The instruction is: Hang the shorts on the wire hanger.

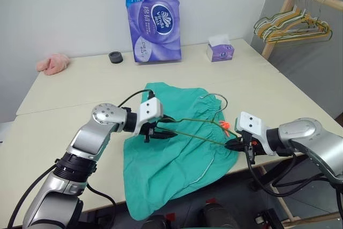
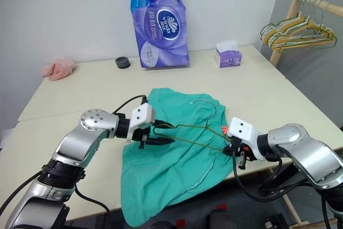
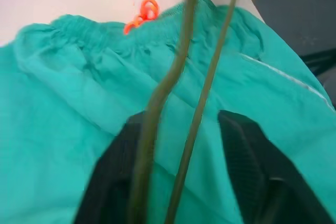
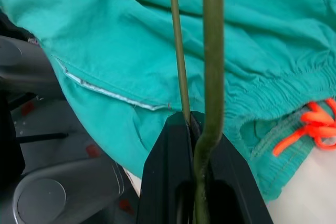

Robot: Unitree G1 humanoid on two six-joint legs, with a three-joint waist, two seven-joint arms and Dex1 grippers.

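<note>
The teal-green shorts (image 1: 177,159) lie on the table (image 1: 69,100), their lower part draped over its front edge. An orange tied cord (image 1: 225,126) sits at the waistband on the right. The thin olive wire hanger (image 1: 201,135) lies across the shorts with its hook (image 1: 217,98) pointing away from me. My left gripper (image 1: 161,130) is at the hanger's left end. It is open, its fingers (image 3: 252,161) spread with both wires (image 3: 202,108) running between them. My right gripper (image 1: 234,144) is shut on the hanger's right end, its fingers (image 4: 173,182) pinching the wire (image 4: 212,51).
At the back of the table stand a purple tissue-roll pack (image 1: 153,17), a small tissue box (image 1: 220,52) and a black roll (image 1: 116,57). A pink cloth (image 1: 52,64) lies at the far left. A wooden rack with bunched hangers (image 1: 292,25) stands at the right.
</note>
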